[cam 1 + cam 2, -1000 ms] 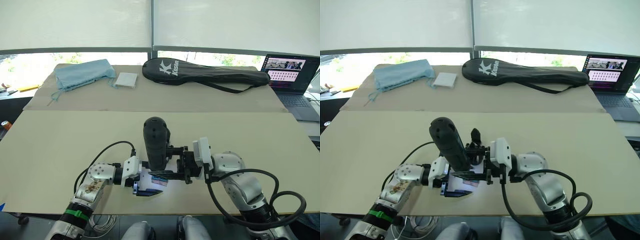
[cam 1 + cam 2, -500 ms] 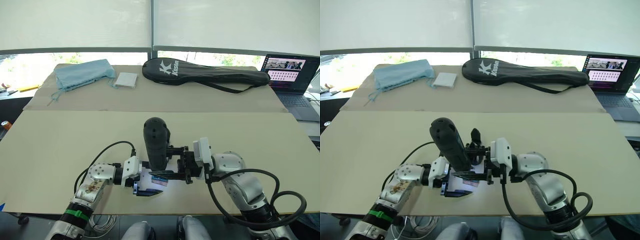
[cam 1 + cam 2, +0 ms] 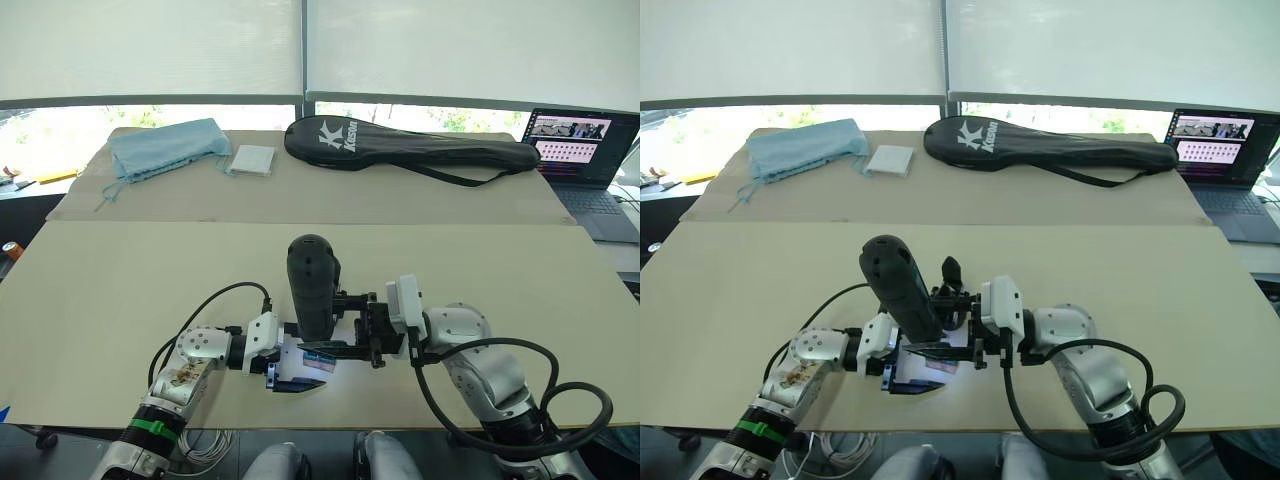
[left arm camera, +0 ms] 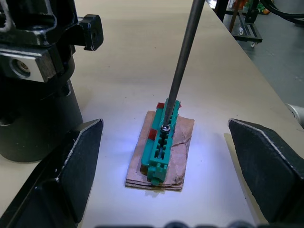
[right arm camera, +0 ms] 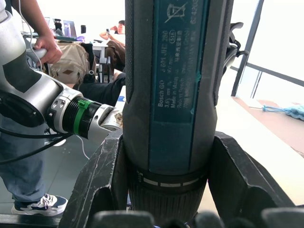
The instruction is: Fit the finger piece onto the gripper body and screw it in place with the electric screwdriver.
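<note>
My right gripper (image 3: 340, 328) is shut on the electric screwdriver (image 3: 312, 285), holding the thick black body upright near the table's front edge. Its thin metal bit (image 4: 183, 61) comes down onto a screw in a small green block (image 4: 161, 147) lying on a tan card, lit by the tip light. The left gripper (image 4: 166, 159) is open, its fingers (image 4: 71, 161) spread wide on either side of that block without touching it. The gripper body (image 4: 38, 95), black and blocky with a rounded base, stands just beside the block, a pointed finger rising from it (image 3: 951, 268). The loose finger piece is out of view.
At the back lie a black racket bag (image 3: 400, 145), a blue cloth (image 3: 165, 148) and a white packet (image 3: 250, 160). A laptop (image 3: 585, 150) sits at the far right. The table's front edge (image 3: 100, 415) runs close under both arms. A person's hand (image 5: 47, 47) shows behind.
</note>
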You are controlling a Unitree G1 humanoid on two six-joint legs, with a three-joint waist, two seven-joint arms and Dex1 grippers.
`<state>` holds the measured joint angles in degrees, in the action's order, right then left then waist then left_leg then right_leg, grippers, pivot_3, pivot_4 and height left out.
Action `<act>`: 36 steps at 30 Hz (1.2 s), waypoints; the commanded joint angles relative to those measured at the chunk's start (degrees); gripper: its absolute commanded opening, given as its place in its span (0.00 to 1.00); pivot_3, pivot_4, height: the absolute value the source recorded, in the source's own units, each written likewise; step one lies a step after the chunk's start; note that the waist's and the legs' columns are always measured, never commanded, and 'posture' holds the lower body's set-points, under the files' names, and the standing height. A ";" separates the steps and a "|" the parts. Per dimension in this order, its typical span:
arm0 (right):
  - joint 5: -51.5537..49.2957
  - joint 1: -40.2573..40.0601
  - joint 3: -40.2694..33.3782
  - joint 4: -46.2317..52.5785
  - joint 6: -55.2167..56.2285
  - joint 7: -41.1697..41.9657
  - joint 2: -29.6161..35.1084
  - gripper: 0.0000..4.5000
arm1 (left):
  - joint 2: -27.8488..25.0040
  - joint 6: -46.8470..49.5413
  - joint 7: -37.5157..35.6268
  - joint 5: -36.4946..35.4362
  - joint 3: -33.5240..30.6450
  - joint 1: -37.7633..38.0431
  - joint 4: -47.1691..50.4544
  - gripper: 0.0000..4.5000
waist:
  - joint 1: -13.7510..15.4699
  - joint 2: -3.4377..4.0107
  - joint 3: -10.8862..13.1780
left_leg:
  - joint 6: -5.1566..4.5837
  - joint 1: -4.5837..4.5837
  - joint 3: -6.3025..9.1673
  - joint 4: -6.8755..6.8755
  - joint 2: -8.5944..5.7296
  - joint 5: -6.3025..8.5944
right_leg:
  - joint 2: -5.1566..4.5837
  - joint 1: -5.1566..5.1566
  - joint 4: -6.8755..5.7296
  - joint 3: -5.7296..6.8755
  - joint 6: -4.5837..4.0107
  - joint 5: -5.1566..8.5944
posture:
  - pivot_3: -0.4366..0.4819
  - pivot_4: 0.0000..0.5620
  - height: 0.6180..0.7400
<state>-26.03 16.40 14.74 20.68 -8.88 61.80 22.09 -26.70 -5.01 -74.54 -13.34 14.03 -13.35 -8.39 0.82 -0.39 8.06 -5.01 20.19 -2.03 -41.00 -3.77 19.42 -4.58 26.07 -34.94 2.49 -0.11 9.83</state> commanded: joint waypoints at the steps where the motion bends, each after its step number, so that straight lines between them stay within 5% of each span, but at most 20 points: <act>1: -1.74 0.01 -0.83 2.07 1.80 0.05 -0.61 0.43 | 0.46 0.90 0.23 1.41 2.61 1.34 -1.24 0.99 | 0.00 0.00 0.00 | 0.00 0.00 0.00 0.00 0.00 0.00 | 0.00 0.00 0.00 0.00 0.00 0.00 | 0.48 0.27 1.00; 36: -2.77 0.34 -1.80 1.86 0.96 1.00 -0.16 0.43 | 0.22 1.09 0.80 1.25 2.44 1.65 -1.16 0.99 | -0.07 0.01 -0.01 | 0.01 -0.02 0.00 0.00 0.00 0.00 | 0.02 0.00 -0.01 -0.01 0.00 0.00 | 0.48 0.27 1.00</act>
<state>-26.14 15.78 14.72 20.38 -8.89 62.52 22.09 -26.84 -5.02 -73.74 -13.35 14.00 -12.93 -8.00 0.75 -0.38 8.05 -5.00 20.17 -2.04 -41.01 -3.77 19.41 -4.56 26.07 -34.96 2.48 -0.11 9.83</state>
